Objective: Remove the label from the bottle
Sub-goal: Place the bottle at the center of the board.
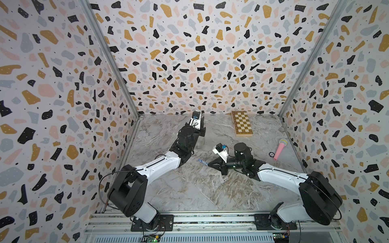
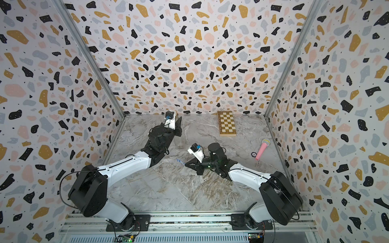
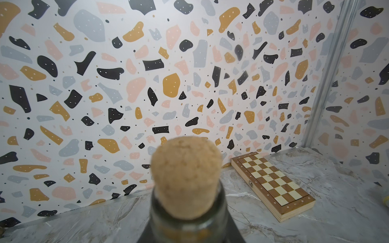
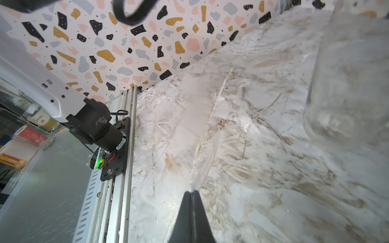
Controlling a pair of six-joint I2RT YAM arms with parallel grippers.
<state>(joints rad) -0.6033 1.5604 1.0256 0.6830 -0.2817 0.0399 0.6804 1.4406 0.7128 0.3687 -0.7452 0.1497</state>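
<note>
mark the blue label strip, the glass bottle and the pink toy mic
small blue rectangular label strip [image 1: 203,162]: in a top view, middle of the strip.
tall clear glass bottle [image 1: 200,143]: in a top view, on its round glass body.
pink toy microphone [image 1: 279,150]: in a top view, on its pink handle.

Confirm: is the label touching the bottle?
Apart. In a top view the label sticks out of the right gripper, jaws shut, with bare table between it and the bottle.
</note>
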